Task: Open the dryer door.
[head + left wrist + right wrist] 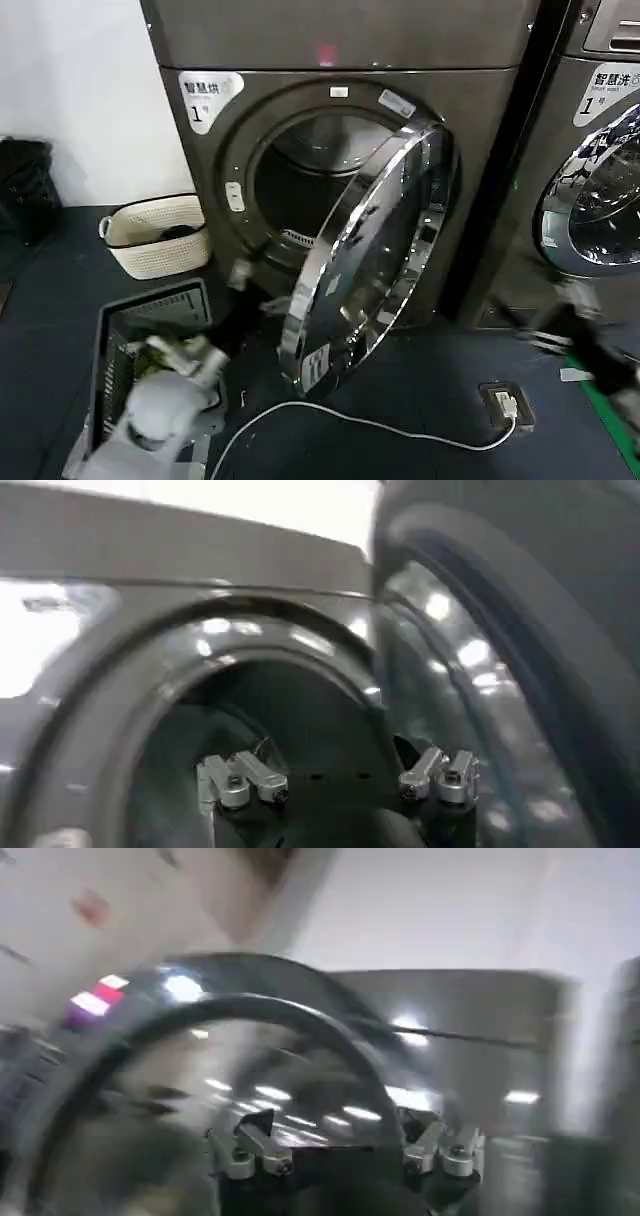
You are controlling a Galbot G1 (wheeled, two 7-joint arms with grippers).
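Dryer door (365,255) stands swung open, unheld.

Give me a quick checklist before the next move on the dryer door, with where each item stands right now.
1. Dryer door swung clear of the drum opening: ok, partly open.
2. Left gripper empty: ok, fingers apart, facing the drum.
3. Right gripper empty: ok, open, holding nothing.
4. White cable away from the door's swing: not ok, it lies on the floor just below the door.
5. Door fully open: not yet.
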